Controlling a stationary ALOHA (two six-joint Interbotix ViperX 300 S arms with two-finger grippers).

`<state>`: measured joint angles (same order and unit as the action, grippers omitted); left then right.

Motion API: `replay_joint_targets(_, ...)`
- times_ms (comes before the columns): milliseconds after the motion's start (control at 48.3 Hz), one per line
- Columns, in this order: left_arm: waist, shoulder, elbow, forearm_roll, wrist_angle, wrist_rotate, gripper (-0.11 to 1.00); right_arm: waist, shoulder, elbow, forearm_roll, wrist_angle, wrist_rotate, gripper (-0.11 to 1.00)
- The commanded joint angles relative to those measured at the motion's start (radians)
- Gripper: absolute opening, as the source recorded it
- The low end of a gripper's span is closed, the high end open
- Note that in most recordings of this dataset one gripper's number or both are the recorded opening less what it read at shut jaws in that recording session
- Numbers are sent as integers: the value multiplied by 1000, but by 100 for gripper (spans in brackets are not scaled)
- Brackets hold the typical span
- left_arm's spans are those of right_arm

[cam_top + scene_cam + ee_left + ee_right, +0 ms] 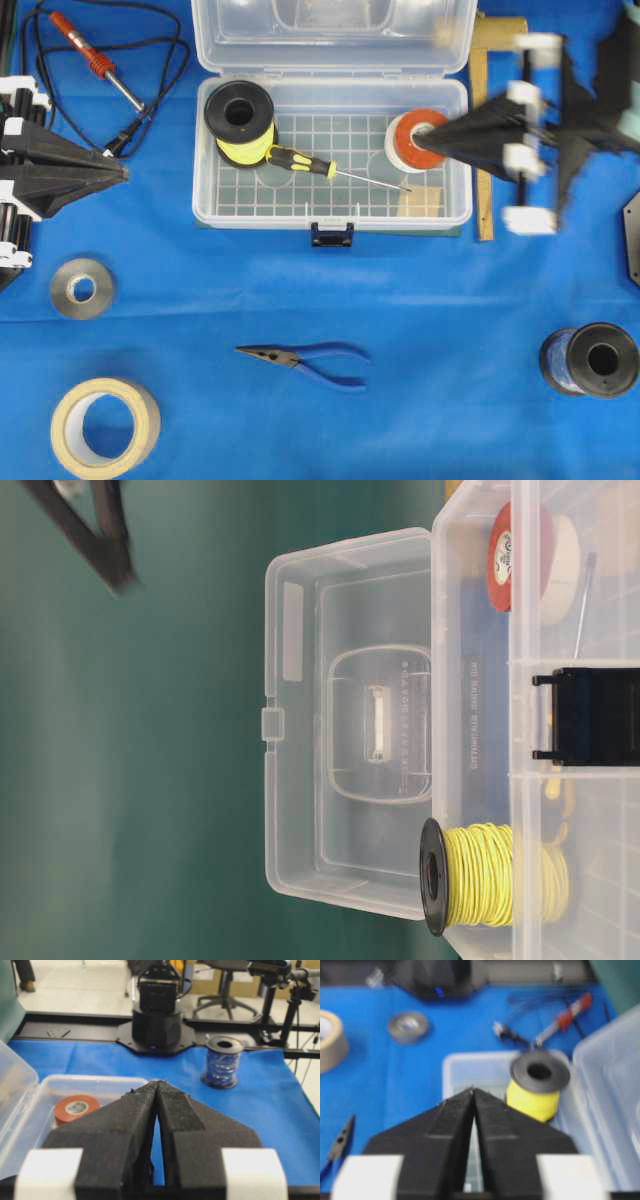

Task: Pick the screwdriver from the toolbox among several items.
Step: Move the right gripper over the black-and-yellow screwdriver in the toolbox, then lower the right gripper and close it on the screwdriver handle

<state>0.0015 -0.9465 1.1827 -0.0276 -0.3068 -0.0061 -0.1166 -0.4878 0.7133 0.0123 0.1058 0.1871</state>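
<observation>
The clear toolbox (205, 190) stands open at the top middle, lid back. In it the screwdriver (300, 162) lies flat, black-and-yellow handle by the yellow wire spool (240, 120), shaft pointing right toward the tan block (420, 203). The red tape roll (432, 152) is at the box's right end. My right gripper (415, 135) is shut and blurred, its tip over the tape roll. My left gripper (125, 172) is shut and empty, left of the box. The right wrist view shows shut fingers (450, 1125) over the box and the spool (537, 1085); the screwdriver is hidden there.
A red soldering iron (95, 60) with black cord lies at the back left. Blue-handled pliers (305, 358) lie in front of the box. A grey tape roll (82, 288), masking tape (105, 428), a blue wire spool (592, 360) and a wooden mallet (485, 120) lie around.
</observation>
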Motion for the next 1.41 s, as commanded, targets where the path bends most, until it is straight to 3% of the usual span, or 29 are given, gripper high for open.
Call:
replay_joint_targets(0,-2,20,-15,-2,-23,0,0,-29,80,-89,6,61,52,19)
replay_joint_targets(186,-2,66,-17,-2,-63,0,0,-69,275,-262,-9,267,153,70)
replay_joint_targets(248,0,80,-18,-2,-71,0,0,-72,334,-324,-14,331,166,75)
replay_joint_targets(435,3,95,-15,-2,-74,0,0,-80,525,-485,-21,457,219,71)
replay_joint_targets(621,3,94,-15,-2,-72,0,0,-78,683,-565,-26,528,261,71)
replay_joint_targets(849,3,91,-14,-2,-69,0,0,-78,805,-580,-28,534,295,71)
replay_joint_targets(1118,3,86,-14,-2,-67,0,0,-78,850,-578,-35,512,295,69)
replay_joint_targets(1222,3,86,-12,-2,-66,0,0,-78,861,-575,-37,491,295,60)
replay_joint_targets(1346,5,86,-9,-2,-66,0,0,-78,871,-575,-37,465,295,30)
replay_joint_targets(1387,3,84,-9,-2,-64,0,0,-78,870,-574,-37,465,295,25)
